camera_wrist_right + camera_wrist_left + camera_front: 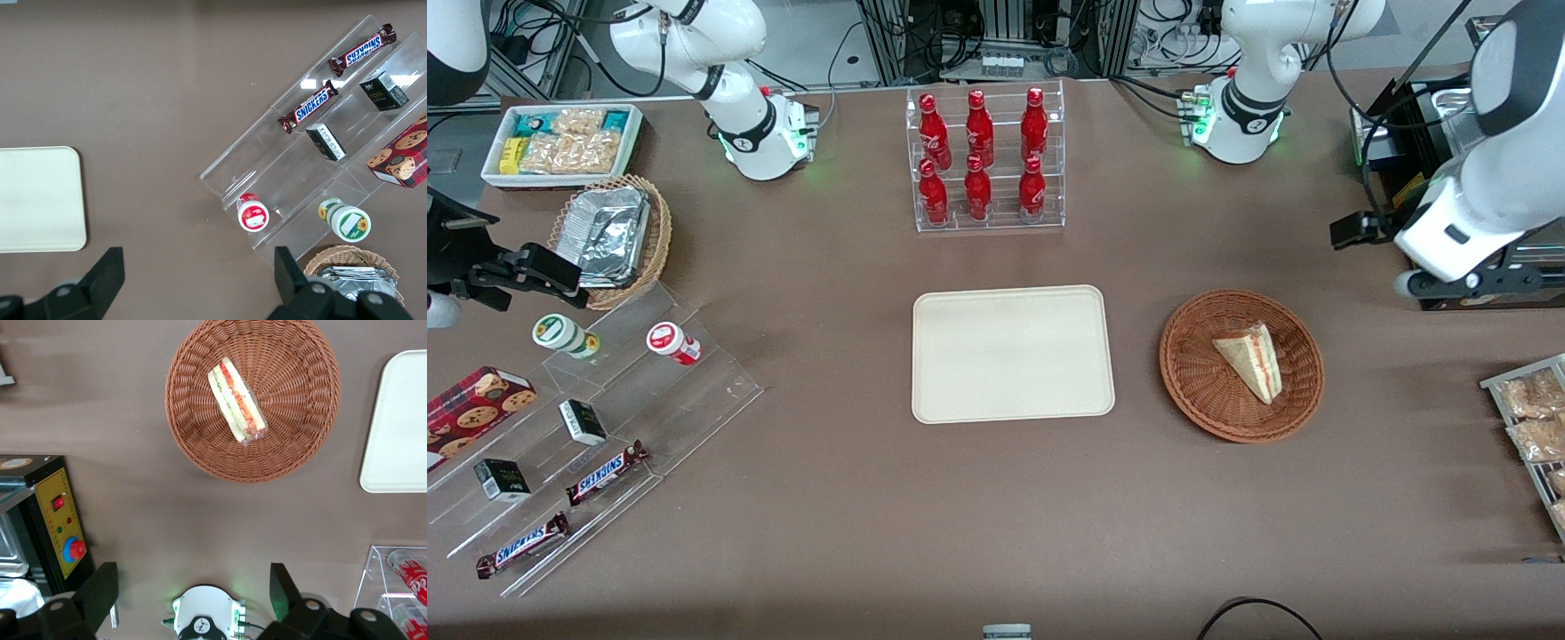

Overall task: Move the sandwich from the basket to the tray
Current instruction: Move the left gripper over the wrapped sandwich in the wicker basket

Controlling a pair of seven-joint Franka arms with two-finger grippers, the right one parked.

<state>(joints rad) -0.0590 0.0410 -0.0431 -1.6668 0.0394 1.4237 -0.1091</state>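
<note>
The sandwich (1252, 359) is a pale triangular wedge with red, orange and green filling. It lies in the round reddish-brown wicker basket (1192, 373). Both also show in the left wrist view, the sandwich (236, 401) inside the basket (300, 427). The cream tray (1012, 353) lies flat beside the basket, toward the parked arm's end, with nothing on it; its corner shows in the wrist view (397, 420). My left gripper (1467, 283) hangs high over the table, off toward the working arm's end from the basket. Its fingers stand wide apart and hold nothing (192, 587).
A clear rack of red bottles (984, 160) stands farther from the front camera than the tray. A black box with a yellow panel (60, 520) stands near my gripper. Snack packets (1534, 418) lie at the working arm's end. Clear tiered shelves of snacks (587, 427) stand at the parked arm's end.
</note>
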